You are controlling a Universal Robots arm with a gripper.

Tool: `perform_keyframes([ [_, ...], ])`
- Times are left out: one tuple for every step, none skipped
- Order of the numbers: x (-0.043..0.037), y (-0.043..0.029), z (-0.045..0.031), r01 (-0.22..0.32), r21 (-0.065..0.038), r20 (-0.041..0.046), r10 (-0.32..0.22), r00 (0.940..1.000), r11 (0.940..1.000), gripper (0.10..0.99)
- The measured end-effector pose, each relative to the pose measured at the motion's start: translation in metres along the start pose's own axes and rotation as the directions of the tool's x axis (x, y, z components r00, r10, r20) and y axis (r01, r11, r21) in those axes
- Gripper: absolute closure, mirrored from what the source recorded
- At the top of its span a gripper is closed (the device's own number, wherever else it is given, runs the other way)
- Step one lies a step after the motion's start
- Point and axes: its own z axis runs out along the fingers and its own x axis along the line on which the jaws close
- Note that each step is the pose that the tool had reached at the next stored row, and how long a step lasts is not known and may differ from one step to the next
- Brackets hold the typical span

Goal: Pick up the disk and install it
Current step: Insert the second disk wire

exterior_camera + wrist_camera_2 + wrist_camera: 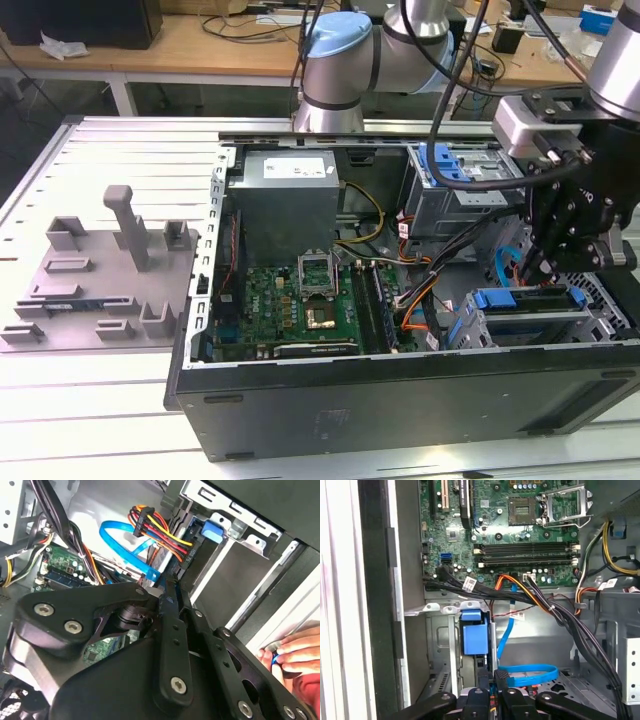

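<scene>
An open black computer case [300,400] lies on its side on a slatted metal surface [130,150], with the green motherboard [290,305] facing up. The end effector [548,268] hangs inside the case at the exterior view's right, just above the lower drive bay. It is nearly pressed together.

The disk [527,308] sits in that bay directly below, with its blue bracket [497,298] along the upper edge. In the first wrist view the bracket's blue tab [472,636] stands just beyond the end effector [492,682], beside a looped blue data cable [527,674]. A second blue-edged drive [450,165] rests in the upper cage.

For writing, the grey power supply box [285,215] carries a white sticker [298,168], and small white tags [469,584] hang on the black cable bundle, but I cannot read their print.

In the second wrist view a person's hand [295,650] rests at the case edge, with something blue at its fingertips. A grey fixture plate [100,275] lies on the surface, right beside the case
</scene>
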Motion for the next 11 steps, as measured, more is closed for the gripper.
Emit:
perform_keyframes([
  [0.0011,0.0000,0.0000,0.001,-0.002,0.0000,-0.001,1.0000,1.0000,0.925],
  [0.0028,-0.0002,0.0000,0.003,-0.003,0.0001,-0.003,1.0000,1.0000,0.925],
  [0.0035,-0.0009,0.0002,0.003,-0.004,0.0013,-0.003,1.0000,1.0000,0.925],
  [0.0035,-0.0016,0.0004,0.003,-0.004,0.0078,-0.003,1.0000,1.0000,0.925],
  [0.0036,-0.0018,0.0005,0.003,-0.004,0.0109,-0.003,0.9999,1.0000,0.925],
  [0.0035,-0.0020,0.0006,0.003,-0.004,0.0164,-0.003,0.9999,1.0000,0.925],
  [0.0035,-0.0023,0.0009,0.003,-0.004,0.0248,-0.003,0.9997,1.0000,0.925],
  [0.0038,-0.0025,0.0010,0.003,-0.004,0.0286,-0.003,0.9996,1.0000,0.925],
  [0.0042,-0.0025,0.0011,0.003,-0.005,0.0301,-0.003,0.9995,1.0000,0.925],
  [0.0042,-0.0026,0.0011,0.003,-0.005,0.0306,-0.003,0.9995,1.0000,0.925],
  [0.0042,-0.0026,0.0011,0.003,-0.005,0.0312,-0.003,0.9995,1.0000,0.925],
])
